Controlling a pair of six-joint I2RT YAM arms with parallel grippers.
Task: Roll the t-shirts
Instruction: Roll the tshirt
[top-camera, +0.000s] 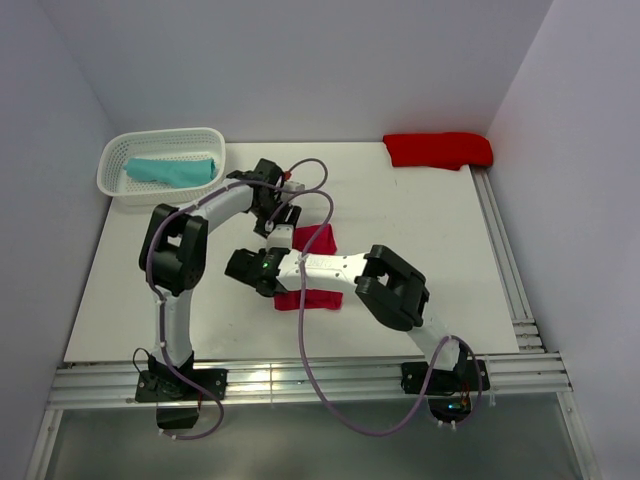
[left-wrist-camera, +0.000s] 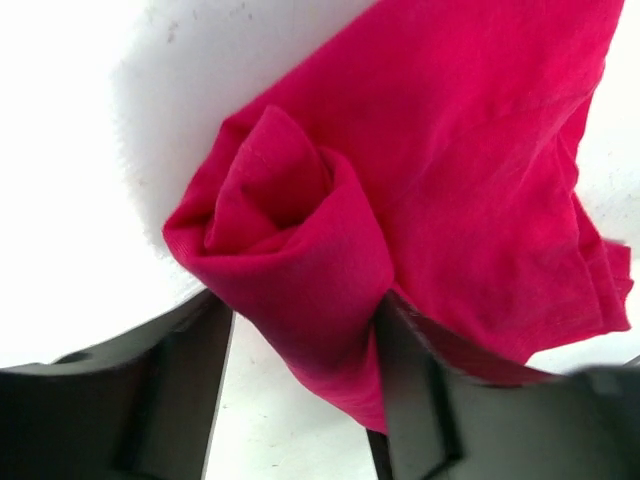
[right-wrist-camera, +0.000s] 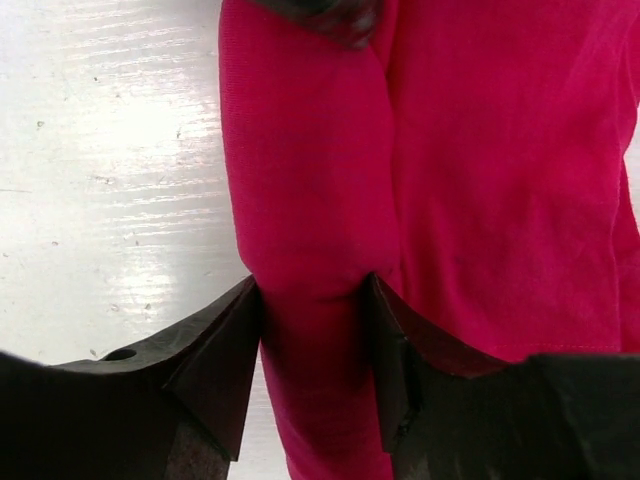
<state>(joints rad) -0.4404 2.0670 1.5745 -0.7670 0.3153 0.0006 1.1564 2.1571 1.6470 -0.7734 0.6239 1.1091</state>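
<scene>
The raspberry-crimson t-shirt (top-camera: 316, 239) lies mid-table, partly rolled from its left edge. In the left wrist view its rolled end (left-wrist-camera: 290, 240) sits between the jaws of my left gripper (left-wrist-camera: 300, 310). The jaws are open, with bare table showing beside the left finger (left-wrist-camera: 170, 390). My right gripper (right-wrist-camera: 312, 290) is closing on the roll (right-wrist-camera: 305, 180) further along and pinches it narrower. From above, my left gripper (top-camera: 279, 224) is at the shirt's far end and my right gripper (top-camera: 266, 279) at its near end. A scarlet t-shirt (top-camera: 438, 150) lies at the back right. A teal t-shirt (top-camera: 172, 171) lies in the basket.
A white lattice basket (top-camera: 115, 185) stands at the back left. A raised rail (top-camera: 505, 260) runs along the table's right side and metal rails (top-camera: 320, 380) cross the near edge. Purple cables (top-camera: 305, 340) loop over the arms and the shirt.
</scene>
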